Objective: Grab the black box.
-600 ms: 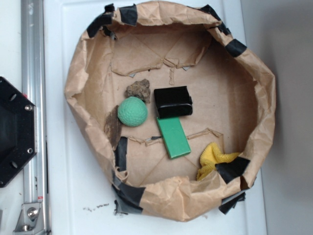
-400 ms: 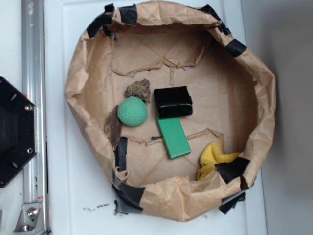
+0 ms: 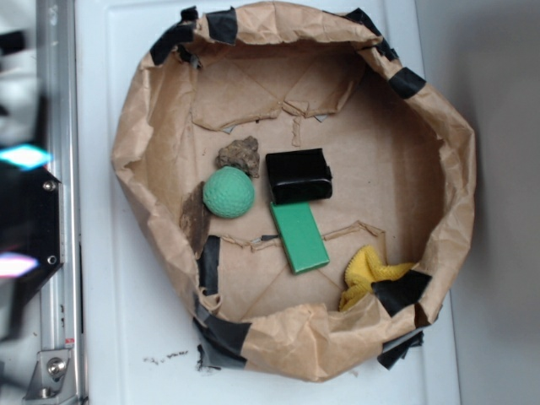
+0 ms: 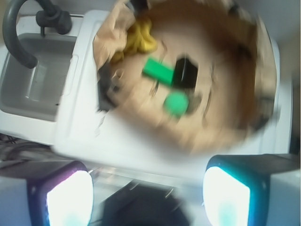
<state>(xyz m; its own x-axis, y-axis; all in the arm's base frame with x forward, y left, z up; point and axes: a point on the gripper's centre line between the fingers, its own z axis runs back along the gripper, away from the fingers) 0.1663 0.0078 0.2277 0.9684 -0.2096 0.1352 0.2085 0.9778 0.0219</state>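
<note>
The black box (image 3: 298,175) lies near the middle of a crumpled brown paper basin (image 3: 135,152), just right of a green ball (image 3: 229,192) and above a flat green block (image 3: 299,236). My gripper (image 3: 18,211) is a blurred shape at the far left edge, outside the basin and well away from the box. In the blurred wrist view the gripper (image 4: 148,197) is open, its two glowing fingertips (image 4: 70,197) wide apart with nothing between them. There the black box (image 4: 186,73) shows far ahead, beside the green ball (image 4: 177,103).
A brown rock (image 3: 239,154) and a bark piece (image 3: 196,219) lie left of the box. A yellow cloth (image 3: 367,272) sits at the basin's lower right. A metal rail (image 3: 55,101) runs down the left. The wrist view shows a toy sink (image 4: 33,80).
My gripper has swung into the exterior view at the left edge, blurred by motion. The box and the other objects have not moved.
</note>
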